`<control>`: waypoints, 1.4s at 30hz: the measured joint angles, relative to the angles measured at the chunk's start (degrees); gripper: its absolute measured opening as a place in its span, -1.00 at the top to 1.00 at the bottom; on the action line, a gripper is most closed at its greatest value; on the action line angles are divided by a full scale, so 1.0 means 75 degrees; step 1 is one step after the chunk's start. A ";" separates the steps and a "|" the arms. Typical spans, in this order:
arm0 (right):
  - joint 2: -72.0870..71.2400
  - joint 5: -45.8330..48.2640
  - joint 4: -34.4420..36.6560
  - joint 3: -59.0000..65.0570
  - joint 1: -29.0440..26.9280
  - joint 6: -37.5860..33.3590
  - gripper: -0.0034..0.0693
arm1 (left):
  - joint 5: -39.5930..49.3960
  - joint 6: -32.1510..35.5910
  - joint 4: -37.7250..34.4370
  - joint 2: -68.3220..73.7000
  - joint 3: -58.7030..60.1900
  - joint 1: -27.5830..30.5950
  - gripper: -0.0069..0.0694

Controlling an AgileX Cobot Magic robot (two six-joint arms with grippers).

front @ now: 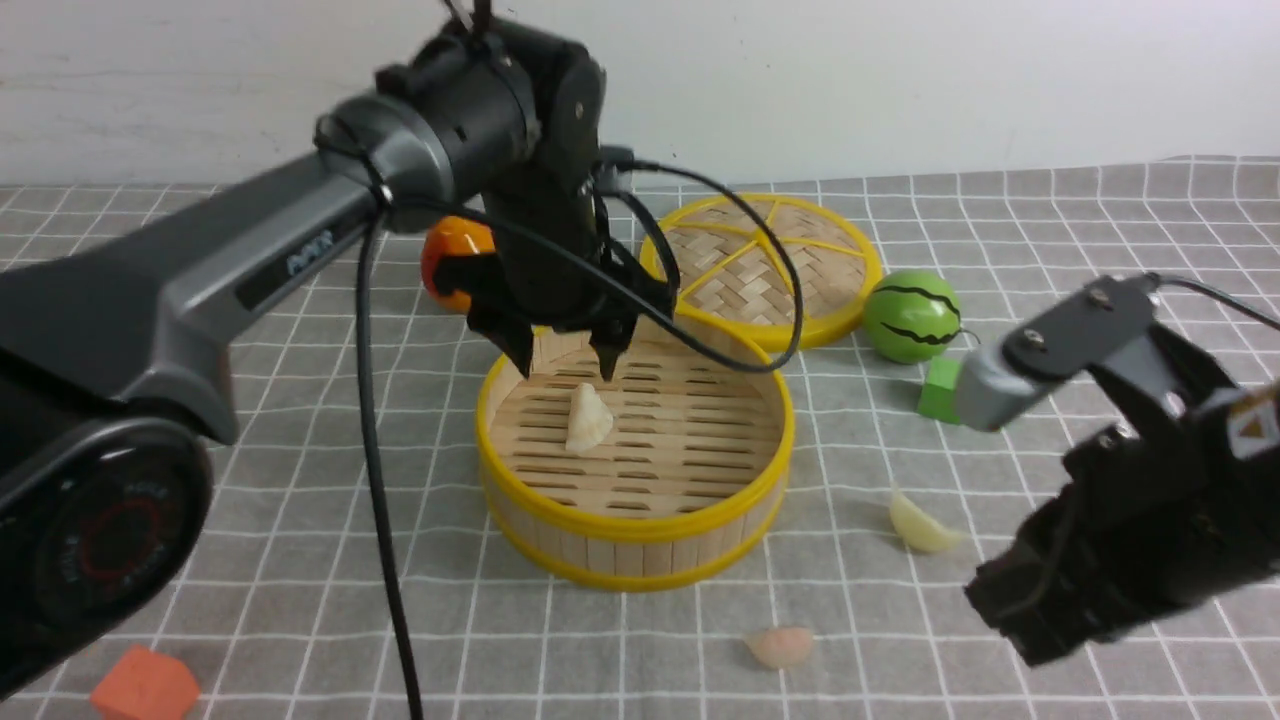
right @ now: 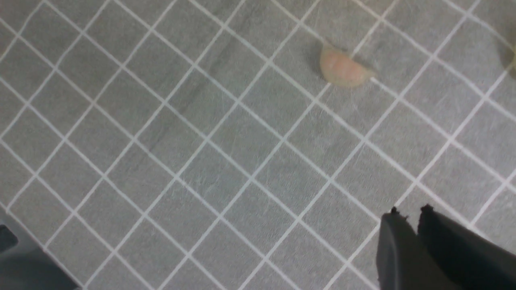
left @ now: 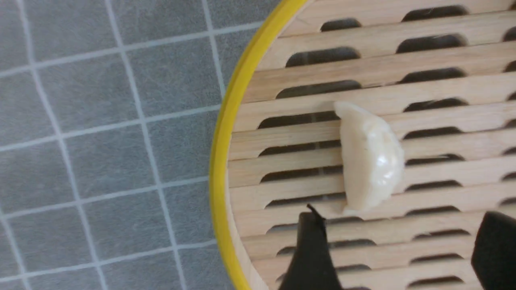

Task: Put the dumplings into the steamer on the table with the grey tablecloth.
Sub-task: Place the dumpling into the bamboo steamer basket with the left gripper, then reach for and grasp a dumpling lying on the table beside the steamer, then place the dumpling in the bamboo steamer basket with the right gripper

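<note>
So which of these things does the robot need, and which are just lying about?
Needed: round bamboo steamer with yellow rims; off-white crescent dumpling inside it; pale yellow crescent dumpling and pale pink crescent dumpling on the grey checked tablecloth.
Lying about: flat woven lid with yellow spokes; green striped watermelon; green cube; orange block; orange round toy.

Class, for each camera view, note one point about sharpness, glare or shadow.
Front view: the pale yellow dumpling casts a soft shadow; left wrist view: sharp, with glare spots on the off-white dumpling; right wrist view: the pink dumpling looks slightly soft.
</note>
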 joint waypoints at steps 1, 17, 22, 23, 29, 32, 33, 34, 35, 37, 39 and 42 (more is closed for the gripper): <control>0.0233 0.0021 0.0001 -0.0185 0.0000 -0.0127 0.57 | 0.0023 0.0083 -0.0027 -0.0211 -0.0035 0.0000 -0.49; 0.4066 -0.1422 -0.0727 -0.1273 0.1006 -0.1994 -0.54 | 0.0151 0.0339 -0.0577 -0.4959 0.2761 0.0000 0.63; 0.4585 -0.2039 -0.0759 -0.1273 0.1006 -0.2009 -0.48 | 0.0158 0.0339 -0.0728 -0.6259 0.4793 0.0000 0.86; 0.4618 -0.2097 -0.0759 -0.1273 0.1006 -0.2017 -0.46 | 0.0158 0.0339 -0.0765 -0.6439 0.4957 0.0000 0.86; 0.4819 -0.2281 -0.0849 -0.1282 0.1006 -0.2039 0.02 | 0.0158 0.0339 -0.0892 -0.7851 0.6812 0.0000 0.86; 0.4808 -0.2181 -0.0857 -0.1335 0.1006 -0.2039 0.33 | 0.0149 0.0304 -0.0892 -0.8217 0.7117 0.0000 0.86; 0.4793 -0.2003 -0.0866 -0.1400 0.1006 -0.2039 0.42 | 0.0149 0.0279 -0.0892 -0.8348 0.7198 0.0000 0.86; 0.4753 -0.1778 -0.0876 -0.1494 0.1006 -0.2039 0.42 | 0.0149 0.0243 -0.0892 -0.8426 0.7234 0.0000 0.86; 0.4700 -0.1571 -0.0876 -0.1627 0.1006 -0.2039 0.42 | 0.0149 0.0197 -0.0892 -0.8515 0.7261 0.0000 0.86; 0.4570 -0.1169 -0.0876 -0.1958 0.1006 -0.1912 0.42 | 0.0149 0.0156 -0.0892 -0.8658 0.7272 0.0000 0.86; 0.4388 -0.0768 -0.0848 -0.2789 0.1006 -0.1295 0.42 | 0.0149 0.0133 -0.0892 -0.8803 0.7272 0.0000 0.86; 0.4376 -0.0769 -0.0841 -0.3643 0.1006 -0.0637 0.42 | 0.0149 0.0133 -0.0924 -0.8851 0.7272 0.0000 0.86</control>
